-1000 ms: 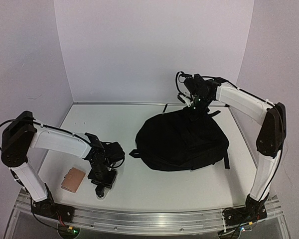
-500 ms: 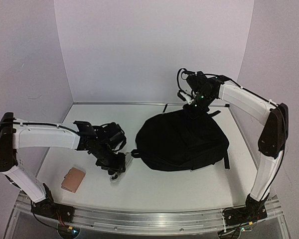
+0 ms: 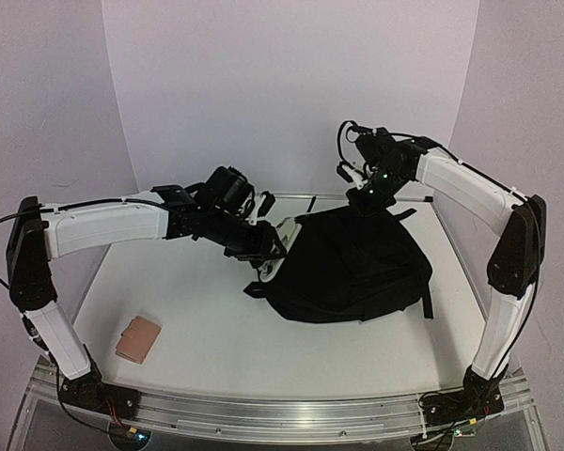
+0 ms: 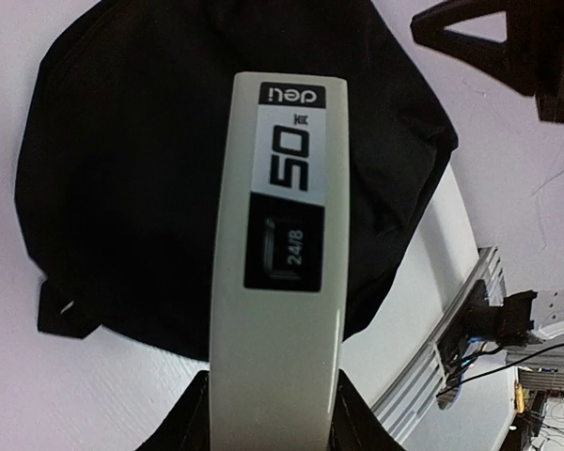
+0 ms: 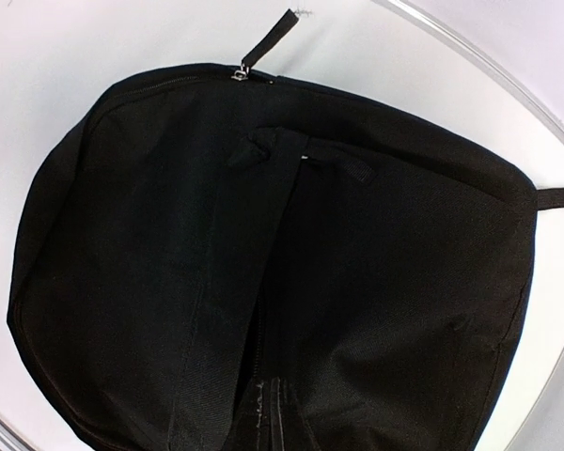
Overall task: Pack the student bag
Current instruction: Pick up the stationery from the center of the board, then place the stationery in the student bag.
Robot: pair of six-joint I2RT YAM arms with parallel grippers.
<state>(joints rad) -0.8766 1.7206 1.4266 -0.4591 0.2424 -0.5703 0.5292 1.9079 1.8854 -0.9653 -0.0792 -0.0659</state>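
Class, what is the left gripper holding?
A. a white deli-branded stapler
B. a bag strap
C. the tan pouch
A: the left gripper is shut on the white stapler, which the wrist view shows against the student bag.

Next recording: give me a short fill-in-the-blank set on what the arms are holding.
The left pincer grips a white stapler branded ___.
The right pincer is shut on nothing above the student bag, which is ___ in colour.
The small tan case lies nearest the ___ arm's base.
Missing: deli; black; left.
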